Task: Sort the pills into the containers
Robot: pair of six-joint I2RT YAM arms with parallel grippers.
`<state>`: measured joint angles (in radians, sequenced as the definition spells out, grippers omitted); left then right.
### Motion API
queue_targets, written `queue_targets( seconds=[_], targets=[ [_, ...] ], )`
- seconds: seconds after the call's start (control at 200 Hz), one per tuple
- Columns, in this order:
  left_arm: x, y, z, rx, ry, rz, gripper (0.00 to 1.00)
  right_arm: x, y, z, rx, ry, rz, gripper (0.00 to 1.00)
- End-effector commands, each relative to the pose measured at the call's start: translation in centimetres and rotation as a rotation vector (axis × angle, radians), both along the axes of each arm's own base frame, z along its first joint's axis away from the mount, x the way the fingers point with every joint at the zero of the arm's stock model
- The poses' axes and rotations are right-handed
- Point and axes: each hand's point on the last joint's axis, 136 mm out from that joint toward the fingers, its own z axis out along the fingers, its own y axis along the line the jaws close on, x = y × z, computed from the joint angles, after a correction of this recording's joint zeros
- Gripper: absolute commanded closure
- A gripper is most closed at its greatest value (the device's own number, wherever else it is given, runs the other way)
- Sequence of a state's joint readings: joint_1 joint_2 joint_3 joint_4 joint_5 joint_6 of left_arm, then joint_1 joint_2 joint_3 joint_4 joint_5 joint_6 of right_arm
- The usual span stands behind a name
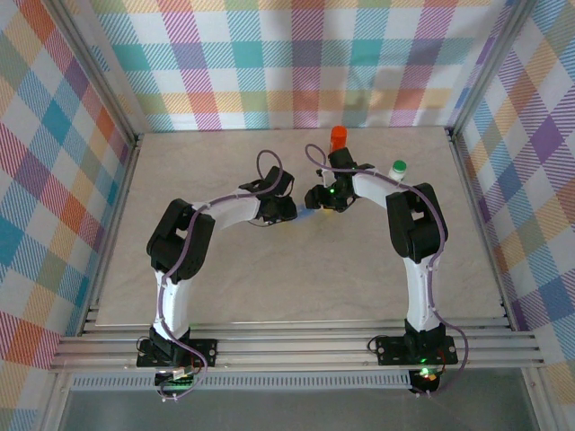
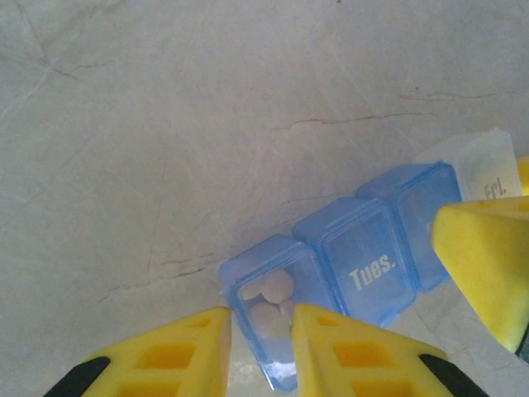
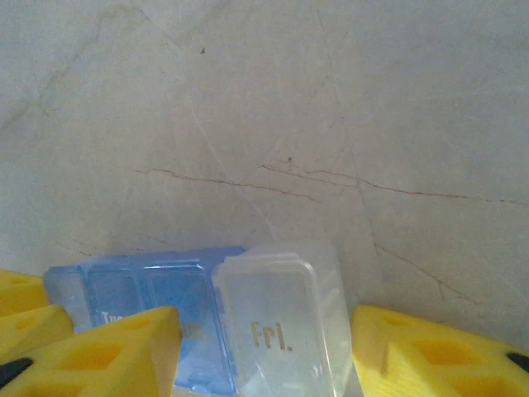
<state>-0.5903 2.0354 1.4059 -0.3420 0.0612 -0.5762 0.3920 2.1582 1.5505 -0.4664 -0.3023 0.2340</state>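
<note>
Two lids read "Tues." (image 2: pixel 371 276) and "Fri." (image 3: pixel 270 337) — blue pill box (image 2: pixel 364 256).

Left fingers (image 2: pixel 260 347) part open, right fingers (image 3: pixel 264 356) apart.

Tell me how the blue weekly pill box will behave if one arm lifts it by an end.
The pill box looks like thin rigid plastic: probably light and stiff. Its glossy walls may slip. The loose pills could spill if it tilts.
</note>
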Motion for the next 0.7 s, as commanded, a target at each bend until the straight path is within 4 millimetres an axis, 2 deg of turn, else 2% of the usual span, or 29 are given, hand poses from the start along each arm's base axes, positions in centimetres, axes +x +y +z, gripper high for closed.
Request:
queue_targets(
  seconds=[0.0,0.165,0.285,0.335,0.52,0.695],
  targets=[
    [-4.1,1.9,-1.9,0.097,0.161,-0.052,0.72,-0.8,-0.2,-3.6,-0.038,0.065,-0.011,0.44],
    [-1.7,2.5,2.9,0.120,0.016,-0.087,0.67,-1.0,0.1,-3.0,-0.006,0.062,0.007,0.44],
    [-0.3,3.8,4.6,0.117,-0.036,-0.077,0.61,-0.8,0.5,-1.9,0.052,0.050,0.013,0.43],
    [0.3,3.7,5.4,0.090,-0.062,-0.089,0.59,-0.6,0.5,-1.3,0.070,0.039,0.008,0.44],
    [1.7,1.8,6.9,0.061,-0.172,-0.223,0.52,0.4,0.1,0.2,0.107,0.010,0.000,0.43],
    [2.7,0.9,7.0,0.095,-0.247,-0.349,0.45,1.2,-0.1,0.6,0.094,-0.009,0.002,0.43]
  ],
)
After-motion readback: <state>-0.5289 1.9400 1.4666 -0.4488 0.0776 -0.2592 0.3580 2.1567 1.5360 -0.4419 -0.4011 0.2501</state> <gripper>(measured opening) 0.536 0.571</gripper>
